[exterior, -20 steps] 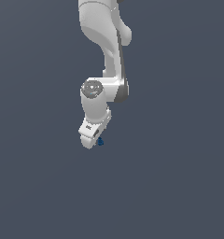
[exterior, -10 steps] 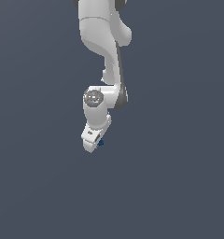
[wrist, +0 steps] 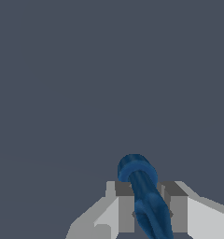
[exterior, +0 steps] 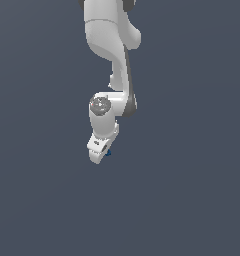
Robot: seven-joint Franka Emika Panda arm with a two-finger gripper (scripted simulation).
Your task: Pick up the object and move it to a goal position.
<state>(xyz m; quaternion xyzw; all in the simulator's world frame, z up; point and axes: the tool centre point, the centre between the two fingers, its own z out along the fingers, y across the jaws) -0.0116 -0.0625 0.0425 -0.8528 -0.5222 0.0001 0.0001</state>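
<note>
The object (wrist: pixel 144 193) is a dark-blue lumpy rod with a rounded knob at its end. In the wrist view it sits clamped between the two grey fingers (wrist: pixel 124 205) of my gripper (wrist: pixel 151 205), its knob sticking out past the fingertips. In the exterior view only a small blue speck of the object (exterior: pixel 108 153) shows beside the white gripper (exterior: pixel 99 150), which hangs at the end of the downward-bent arm. The gripper is shut on the object. No goal marker shows in either view.
A plain dark grey-blue surface (exterior: pixel 192 200) fills both views. The white arm (exterior: pixel 112 55) comes down from the upper middle of the exterior view. Nothing else stands in view.
The arm and gripper have shifted slightly toward the exterior view's right and a little down. The gripper has closed on the object.
</note>
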